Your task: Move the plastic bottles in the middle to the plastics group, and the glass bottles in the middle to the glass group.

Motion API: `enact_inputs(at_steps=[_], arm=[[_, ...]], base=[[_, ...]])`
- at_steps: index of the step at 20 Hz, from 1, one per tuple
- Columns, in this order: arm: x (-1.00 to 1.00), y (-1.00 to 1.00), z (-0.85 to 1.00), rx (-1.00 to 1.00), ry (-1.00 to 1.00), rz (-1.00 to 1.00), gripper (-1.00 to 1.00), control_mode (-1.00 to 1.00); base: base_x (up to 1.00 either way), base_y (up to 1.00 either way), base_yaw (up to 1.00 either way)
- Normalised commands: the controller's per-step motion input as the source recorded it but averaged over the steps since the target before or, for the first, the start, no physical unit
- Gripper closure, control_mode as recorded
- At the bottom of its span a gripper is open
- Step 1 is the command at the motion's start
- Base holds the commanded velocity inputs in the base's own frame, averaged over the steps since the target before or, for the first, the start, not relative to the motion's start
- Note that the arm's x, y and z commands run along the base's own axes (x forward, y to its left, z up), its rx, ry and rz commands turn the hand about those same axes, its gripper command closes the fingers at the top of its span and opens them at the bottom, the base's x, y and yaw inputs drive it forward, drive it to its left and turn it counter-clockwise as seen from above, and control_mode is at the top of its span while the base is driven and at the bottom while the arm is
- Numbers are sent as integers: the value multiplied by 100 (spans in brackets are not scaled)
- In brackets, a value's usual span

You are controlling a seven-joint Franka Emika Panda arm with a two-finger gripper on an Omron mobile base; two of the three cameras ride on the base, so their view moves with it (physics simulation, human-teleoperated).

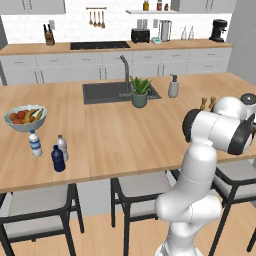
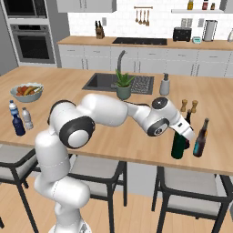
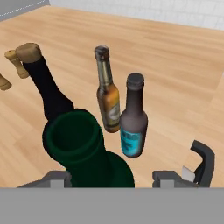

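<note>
My hand (image 3: 131,177) stands open, fingers either side of the green wine bottle (image 3: 81,144), not clamped. Bottle upright on the table (image 3: 175,65), mouth just below me; amber bottle (image 3: 108,94) and teal bottle (image 3: 133,120) just beyond.

Bright, even rendered light, soft faint shadows, slightly coarse pixels.
</note>
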Motion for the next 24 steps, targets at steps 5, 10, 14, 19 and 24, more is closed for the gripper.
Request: enact_inputs(at_steps=[5,10,14,19,24], arm=[[0,0,0,0,0,0,-100,-100],[0,9,1,0,0,0,-100,-100],[-6,28,11,0,0,0,-100,-100],[-11,27,8,0,0,0,-100,-100],[-32,26,19,0,0,0,-100,-100]], base=[[0,0,0],[0,0,0],[0,0,0],[0,0,0],[0,0,0]])
